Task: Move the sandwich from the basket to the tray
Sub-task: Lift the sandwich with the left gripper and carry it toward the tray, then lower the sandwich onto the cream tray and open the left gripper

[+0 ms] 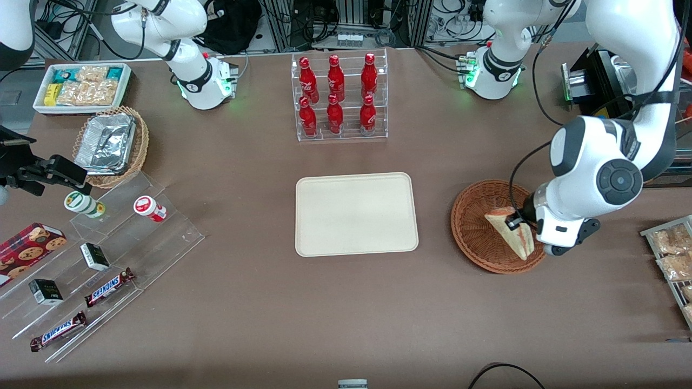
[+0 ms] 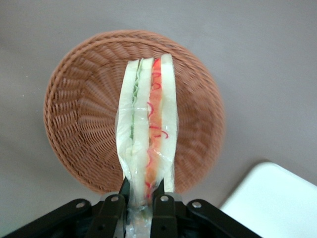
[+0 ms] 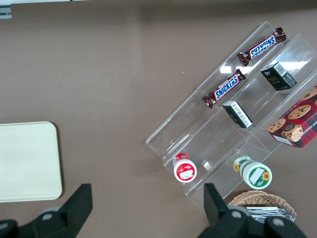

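Above basket [image 1: 478, 229], gripper [image 2: 140, 197] pinches sandwich [image 2: 147, 131] end, long axis pointing away from fingers.

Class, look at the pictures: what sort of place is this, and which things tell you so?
Probably a robotics lab staged as a snack shop: bottle rack, Snickers bars, cabling above. The gripper holds the sandwich over the basket.

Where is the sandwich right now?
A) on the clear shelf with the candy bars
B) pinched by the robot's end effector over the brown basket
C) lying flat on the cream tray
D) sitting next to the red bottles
B: the end effector is shut on the sandwich, holding it above the basket; the tray holds nothing.
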